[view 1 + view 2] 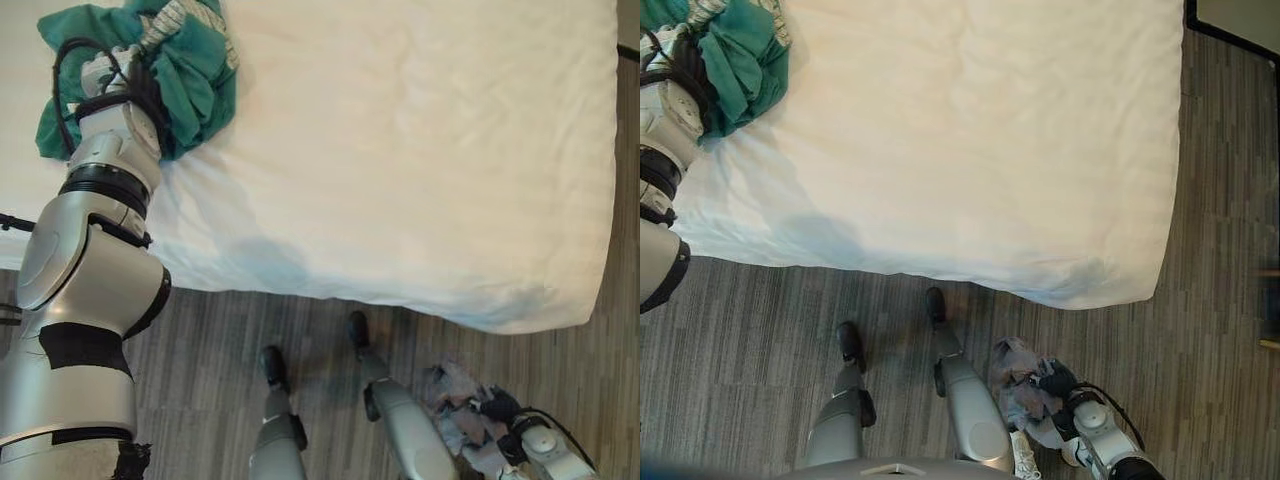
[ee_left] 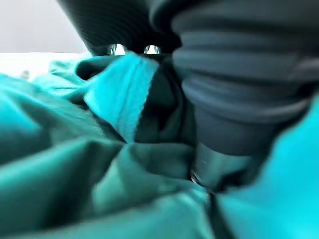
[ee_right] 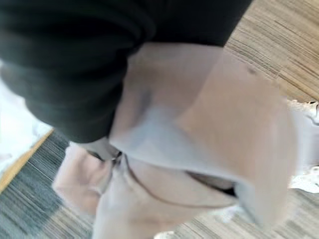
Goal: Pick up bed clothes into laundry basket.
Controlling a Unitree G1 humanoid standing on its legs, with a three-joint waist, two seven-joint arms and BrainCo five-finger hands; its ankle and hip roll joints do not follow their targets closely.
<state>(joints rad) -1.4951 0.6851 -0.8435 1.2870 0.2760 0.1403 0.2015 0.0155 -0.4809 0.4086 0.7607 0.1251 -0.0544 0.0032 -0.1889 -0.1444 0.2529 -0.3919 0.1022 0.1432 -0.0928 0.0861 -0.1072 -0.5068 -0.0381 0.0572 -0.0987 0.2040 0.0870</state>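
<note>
The left hand [image 1: 120, 75] is sunk in the green cloth [image 1: 195, 70] at the bed's [image 1: 400, 150] far left corner; its fingers are buried, so its grip cannot be told. The right hand [image 1: 1058, 383], low over the floor [image 1: 1200, 300] off the bed's near edge, clutches a pale garment [image 3: 199, 139]. The white bed between them lies bare.

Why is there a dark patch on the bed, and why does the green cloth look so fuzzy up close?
Left eye view: the grey patch near the white bed's front edge is a shadow. Left wrist view: the crumpled teal-green cloth sits very close to the camera, so its folds blur.
</note>
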